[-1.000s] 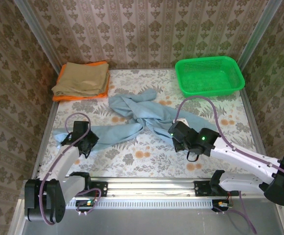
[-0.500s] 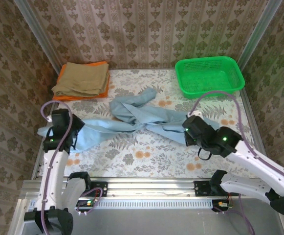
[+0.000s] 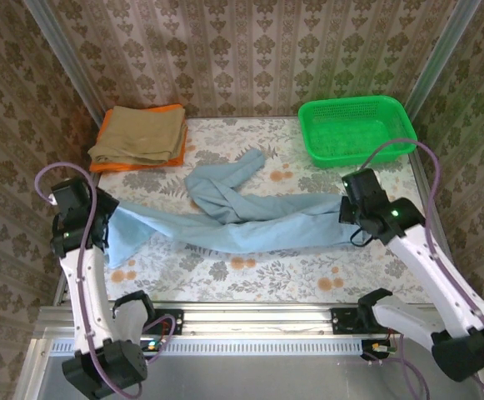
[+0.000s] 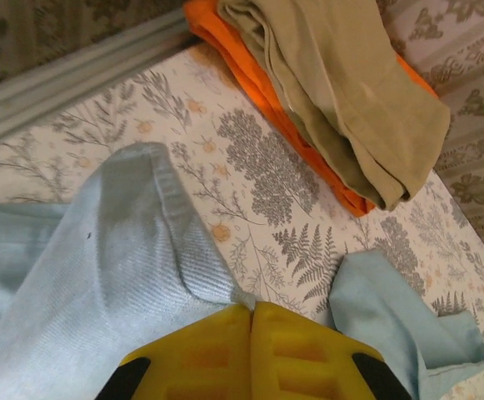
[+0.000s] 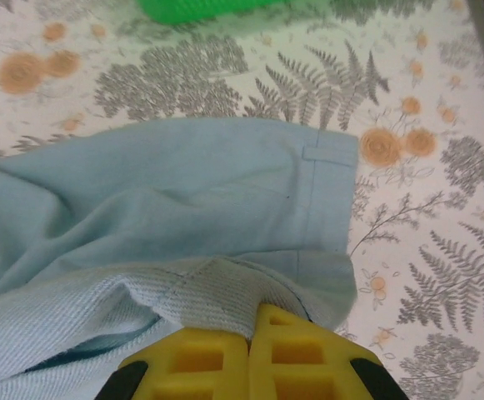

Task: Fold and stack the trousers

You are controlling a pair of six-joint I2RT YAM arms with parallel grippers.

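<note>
The light sky-blue trousers (image 3: 250, 225) lie stretched across the middle of the table, one leg bent back toward the far side. My left gripper (image 3: 102, 223) is shut on their left end; in the left wrist view the yellow fingers (image 4: 200, 354) pinch a ribbed edge of the trousers (image 4: 117, 250). At the right end my right gripper (image 3: 346, 213) is shut on the cloth as well. In the right wrist view the gripper (image 5: 252, 321) clamps a raised fold of the trousers (image 5: 208, 183).
Folded tan khaki trousers (image 3: 139, 133) rest on an orange cloth (image 3: 108, 165) at the far left corner. A green basket (image 3: 356, 127) stands at the far right. Patterned walls close in the table (image 3: 250, 271) on three sides.
Both arms have swung outward, left to the left edge and right toward the right side, pulling the bunched trousers out into a long band.
</note>
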